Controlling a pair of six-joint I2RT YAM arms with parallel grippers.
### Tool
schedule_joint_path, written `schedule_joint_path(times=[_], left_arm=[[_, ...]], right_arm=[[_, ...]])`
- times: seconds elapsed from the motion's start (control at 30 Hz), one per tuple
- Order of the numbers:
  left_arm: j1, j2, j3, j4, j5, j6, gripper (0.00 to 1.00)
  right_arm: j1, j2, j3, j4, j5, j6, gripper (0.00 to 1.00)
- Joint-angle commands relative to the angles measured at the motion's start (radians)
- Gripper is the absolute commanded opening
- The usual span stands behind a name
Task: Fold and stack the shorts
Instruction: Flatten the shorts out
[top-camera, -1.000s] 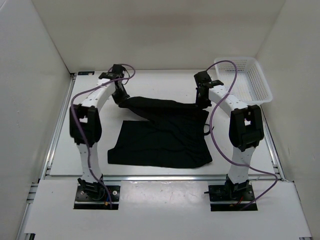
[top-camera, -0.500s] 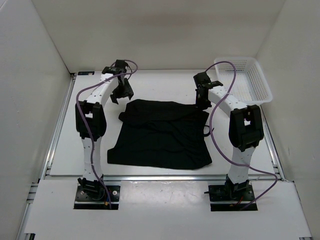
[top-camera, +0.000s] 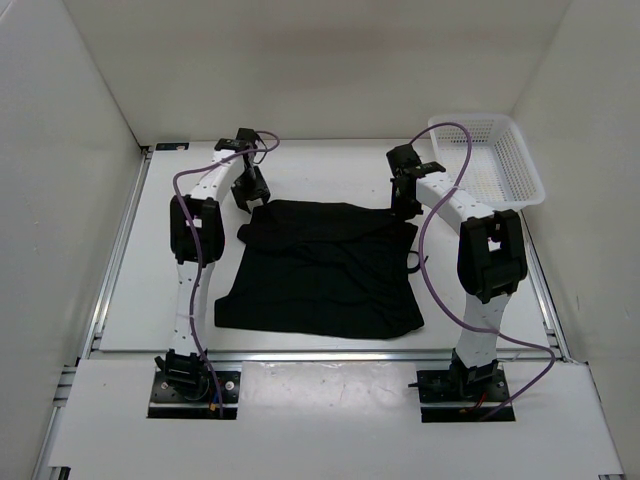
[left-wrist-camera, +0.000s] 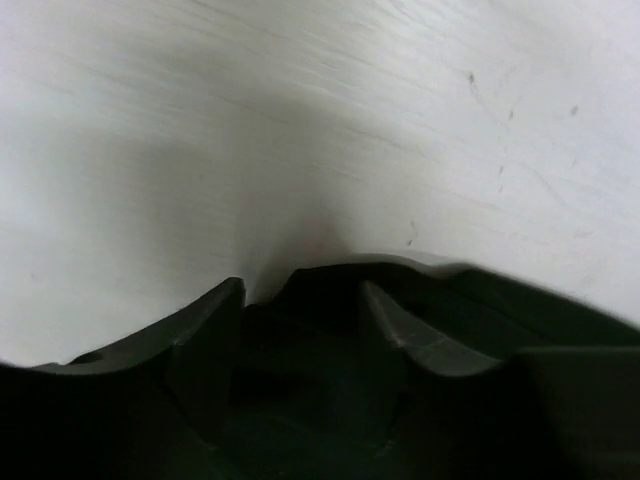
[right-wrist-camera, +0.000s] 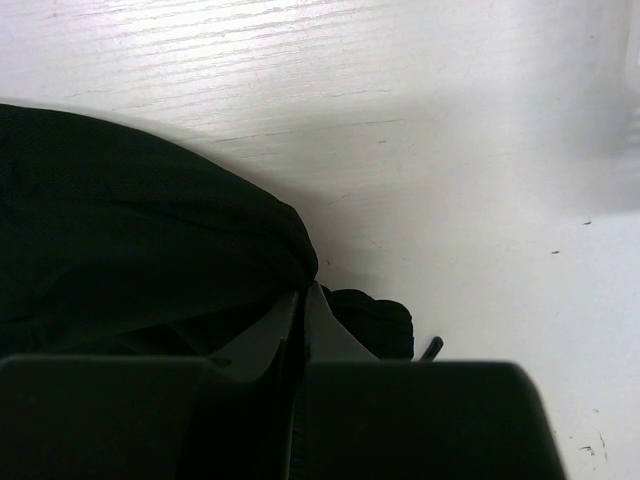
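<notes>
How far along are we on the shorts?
Done, it seems: no folds yet, the shorts lie spread out on the table. In hand: the right gripper pinches their far right corner; the left gripper is open and empty. Left: folding and stacking.

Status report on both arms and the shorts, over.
Left hand open, empty, by the far left corner of the shorts. Right hand shut on their far right corner. Shorts spread out, rumpled. Basket far right, not in the way.

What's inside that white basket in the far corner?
In the basket only its own mesh floor and walls show, with nothing lying in it. The purple cable crosses its left side and hides a thin strip.
</notes>
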Motion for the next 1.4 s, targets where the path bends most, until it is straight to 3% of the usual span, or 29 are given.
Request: schedule_joint_path(times=[0.0,0.03,0.13,0.4,0.53,0.77,1.0,1.23,1.37], left_arm=[[0.005,-0.019,-0.013,0.015,0.084,0.018,0.57],[0.005,-0.019,-0.013,0.015,0.084,0.018,0.33],[0.005,-0.044,-0.022,0.015,0.084,0.018,0.1],[0.024,-0.194,-0.013,-0.036,0.01,0.027,0.1],[0.06,-0.347,-0.013,-0.036,0.01,0.027,0.1],[0.099,-0.513,-0.013,-0.036,0.122,0.027,0.1],[0.068,-0.721,-0.156,-0.057,0.151,0.036,0.1],[0.002,-0.978,-0.335,-0.079,0.085,-0.034,0.1],[-0.027,-1.027,-0.333,-0.089,0.064,-0.074,0.1]], right_arm=[[0.005,0.005,0.026,-0.012,0.018,-0.02,0.0],[0.005,0.005,0.026,-0.012,0.018,-0.02,0.0],[0.005,0.005,0.035,-0.012,0.018,-0.02,0.0],[0.005,-0.007,0.035,-0.031,0.048,-0.02,0.0],[0.005,-0.046,0.035,-0.031,0.077,-0.02,0.0],[0.005,-0.113,0.025,-0.031,0.087,-0.001,0.0],[0.005,-0.21,-0.037,-0.021,0.12,0.018,0.0],[0.005,-0.305,-0.101,0.008,0.156,0.019,0.0],[0.005,-0.305,-0.112,0.008,0.156,0.028,0.0]])
